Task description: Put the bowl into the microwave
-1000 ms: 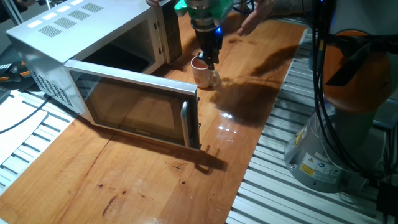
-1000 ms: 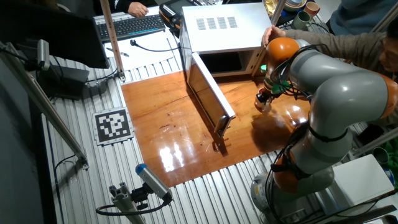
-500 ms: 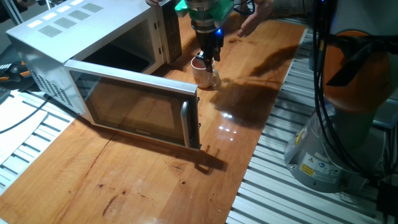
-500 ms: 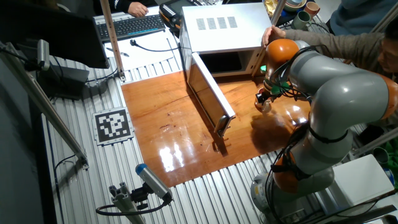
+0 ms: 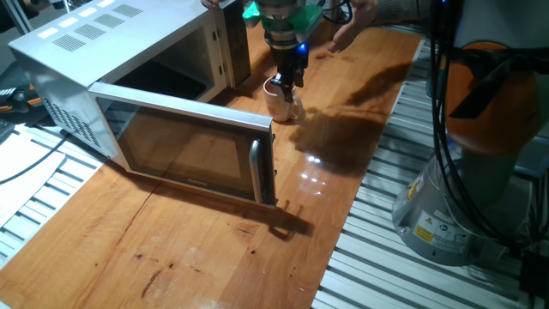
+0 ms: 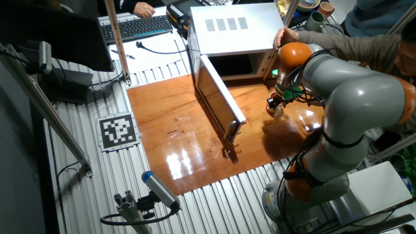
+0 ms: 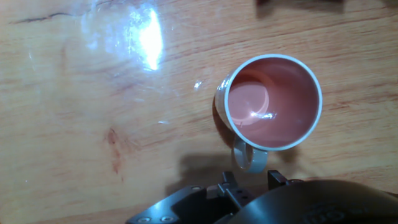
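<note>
- One bowl (image 7: 273, 102) is what I am after: it stands upright on the worktop (image 7: 93, 124) directly below my gripper (image 5: 286, 87), its reddish inside empty and its small handle pointing back toward my palm.
- From the hand view I see only the roots of my fingers at the bottom edge, on either side of the handle; I cannot tell how far apart the jaws stand, and nothing shows me holding the bowl yet.
- In one fixed view my fingertips sit at the bowl's rim, on the side away from the microwave (image 5: 129, 77), so I judge the step in hand to be opening my fingers before closing on the wall or handle.
- To do it well, I should put one finger inside the rim and one outside, low enough that the pads bear on the wall and not just the lip.
- Closing slowly matters; a light vessel like this could tip or skid on the glossy wood if one finger touches first.
- Beside me and to the far side of the bowl, the microwave's door (image 5: 193, 146) hangs wide open, with the dark cavity (image 5: 167, 73) free to receive it.
- A person's hand (image 5: 352, 26) rests on the worktop just beyond my gripper, so I should lift straight up before swinging toward the cavity.
</note>
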Action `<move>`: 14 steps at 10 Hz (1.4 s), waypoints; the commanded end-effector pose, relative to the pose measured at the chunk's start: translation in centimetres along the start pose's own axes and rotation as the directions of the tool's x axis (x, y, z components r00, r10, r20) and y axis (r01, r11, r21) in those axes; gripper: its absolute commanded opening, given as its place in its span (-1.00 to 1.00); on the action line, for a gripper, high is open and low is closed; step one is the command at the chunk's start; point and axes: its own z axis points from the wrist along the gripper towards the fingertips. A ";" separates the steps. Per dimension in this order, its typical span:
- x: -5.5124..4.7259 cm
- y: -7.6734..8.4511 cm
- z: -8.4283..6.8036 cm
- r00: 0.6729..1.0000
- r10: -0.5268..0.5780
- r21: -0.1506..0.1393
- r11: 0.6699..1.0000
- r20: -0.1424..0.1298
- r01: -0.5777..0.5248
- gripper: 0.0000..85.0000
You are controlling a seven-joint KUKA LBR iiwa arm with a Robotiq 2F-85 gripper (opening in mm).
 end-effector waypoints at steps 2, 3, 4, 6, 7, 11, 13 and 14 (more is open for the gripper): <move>0.0 0.0 0.0 1.000 0.000 -0.002 1.000 0.000 0.000 0.20; 0.0 0.1 0.1 1.000 0.002 -0.002 1.000 0.001 -0.002 0.20; 0.0 0.1 0.2 1.000 0.002 -0.002 1.000 0.003 -0.002 0.20; 0.1 0.2 0.3 1.000 0.003 -0.002 1.000 0.003 -0.003 0.20; 0.1 0.3 0.3 1.000 0.003 -0.001 1.000 0.003 -0.003 0.20; 0.1 0.3 0.4 0.999 0.016 0.014 1.000 0.029 -0.016 1.00; 0.1 0.4 0.4 0.999 0.022 0.009 1.000 0.032 -0.022 1.00; 0.1 0.4 0.4 0.999 0.022 0.009 1.000 0.032 -0.022 1.00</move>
